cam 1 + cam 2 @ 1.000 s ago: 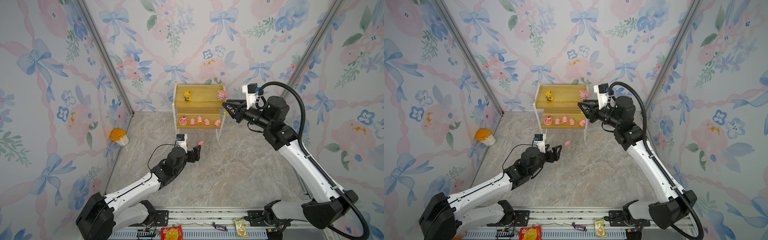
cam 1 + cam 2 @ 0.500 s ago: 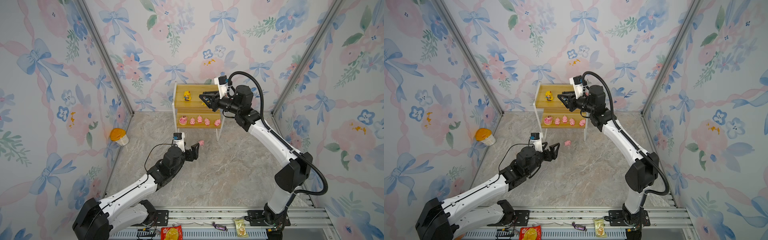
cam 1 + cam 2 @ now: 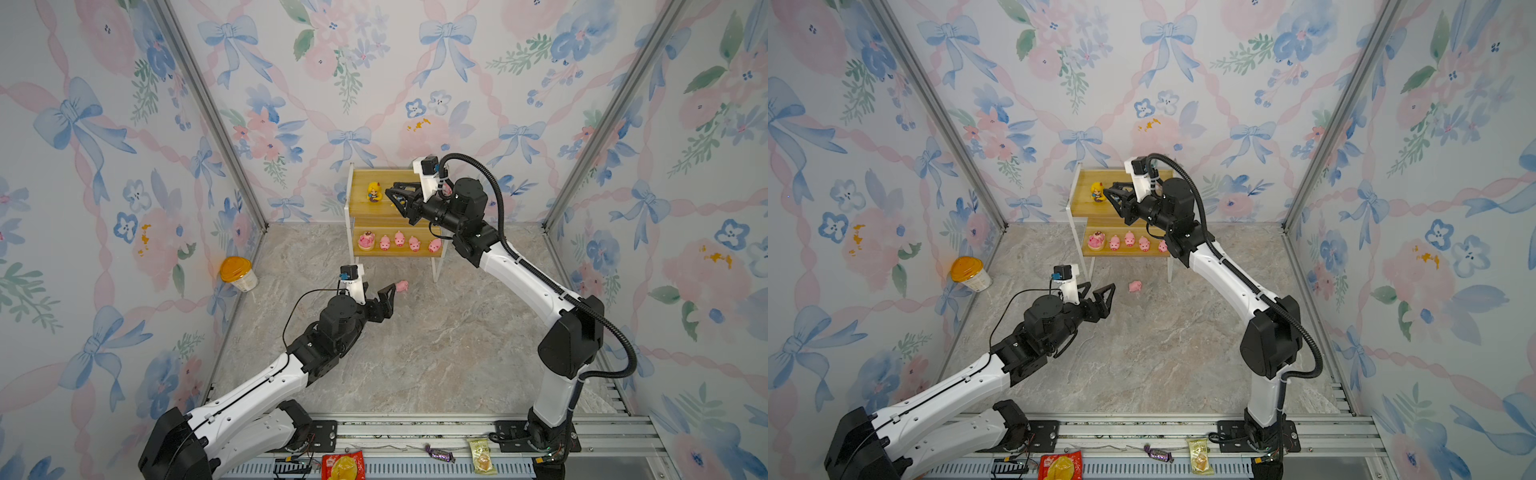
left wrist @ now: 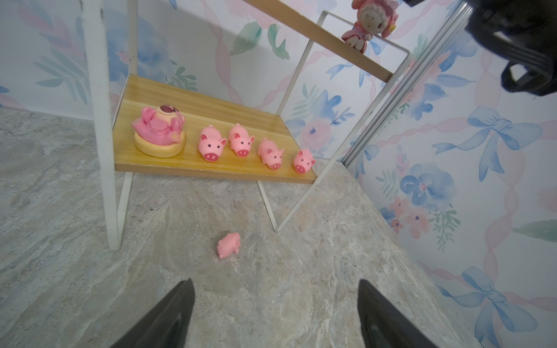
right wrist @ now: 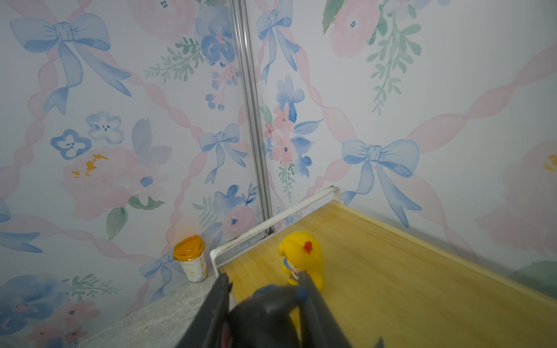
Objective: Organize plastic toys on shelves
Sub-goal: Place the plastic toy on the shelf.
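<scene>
The shelves (image 3: 360,212) stand against the back wall. On the upper board a yellow-haired doll (image 3: 374,192) stands near its left end. My right gripper (image 3: 392,196) hovers just right of the doll, shut on a black-and-yellow creature (image 5: 265,313). A pink bonneted figure (image 4: 366,25) sits at the upper board's right end, mostly hidden behind the right arm in both top views. The lower board carries a pink bear on a round base (image 3: 366,241) and several small pink pigs (image 3: 399,240). One loose pig (image 3: 401,286) lies on the floor, just ahead of my open, empty left gripper (image 3: 1098,291).
An orange-lidded cup (image 3: 237,273) stands by the left wall. Snack packets (image 3: 343,465) and a wrapped candy (image 3: 438,453) lie on the front rail. The rack's white legs (image 4: 104,180) stand close to the loose pig.
My right arm has swung left along the upper board, from its right end to beside the doll, still holding the dark toy. The left arm has barely moved.
</scene>
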You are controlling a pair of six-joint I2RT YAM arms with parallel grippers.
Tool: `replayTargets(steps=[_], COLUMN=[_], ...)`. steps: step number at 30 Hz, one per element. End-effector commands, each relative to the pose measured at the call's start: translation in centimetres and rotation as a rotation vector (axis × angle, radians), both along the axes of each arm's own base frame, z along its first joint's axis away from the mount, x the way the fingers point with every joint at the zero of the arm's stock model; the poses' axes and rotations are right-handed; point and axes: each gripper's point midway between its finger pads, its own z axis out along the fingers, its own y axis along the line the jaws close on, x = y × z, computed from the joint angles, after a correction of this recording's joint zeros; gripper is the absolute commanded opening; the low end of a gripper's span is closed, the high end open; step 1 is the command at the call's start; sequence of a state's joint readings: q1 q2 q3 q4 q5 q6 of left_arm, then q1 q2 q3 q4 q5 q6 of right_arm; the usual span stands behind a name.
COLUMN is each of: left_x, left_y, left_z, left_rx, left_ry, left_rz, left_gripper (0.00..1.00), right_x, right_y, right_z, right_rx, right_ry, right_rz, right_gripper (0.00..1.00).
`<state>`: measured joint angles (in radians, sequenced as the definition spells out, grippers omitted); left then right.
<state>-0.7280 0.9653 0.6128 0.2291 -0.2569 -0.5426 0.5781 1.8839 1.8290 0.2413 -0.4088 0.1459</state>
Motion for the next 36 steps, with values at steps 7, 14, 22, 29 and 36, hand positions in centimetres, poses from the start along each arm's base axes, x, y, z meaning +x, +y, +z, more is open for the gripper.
replayTargets(steps=[7,14,22,29,36], left_x=[-0.4,-0.6,-0.7,-0.6,-0.6], left_y=[1.2,1.5,1.7,1.6,1.5], left_z=[-0.8,-0.8,-0.6,-0.2,0.0], left_rx=[0.02,0.019,0.017,0.011,0.006], left_ry=[0.004,0.002,-0.001,-0.006,-0.007], left_rz=[0.025,0.029,0.033,0.029,0.025], left_gripper=[0.85,0.85,0.85,0.85,0.85], right_x=[1.6,2.6,3.6,4.1,4.3], right_y=[1.0,1.6,1.3,1.0,0.9], right_z=[0.5,-0.3,-0.7,-1.2,-1.3], right_rx=[0.028,0.014,0.025,0.016,0.011], right_ry=[-0.055,-0.048,-0.033,-0.02,-0.013], right_rz=[-0.023,-0.017,-0.01,-0.015,-0.015], right_gripper=[0.3,0.32,0.35,0.38,0.42])
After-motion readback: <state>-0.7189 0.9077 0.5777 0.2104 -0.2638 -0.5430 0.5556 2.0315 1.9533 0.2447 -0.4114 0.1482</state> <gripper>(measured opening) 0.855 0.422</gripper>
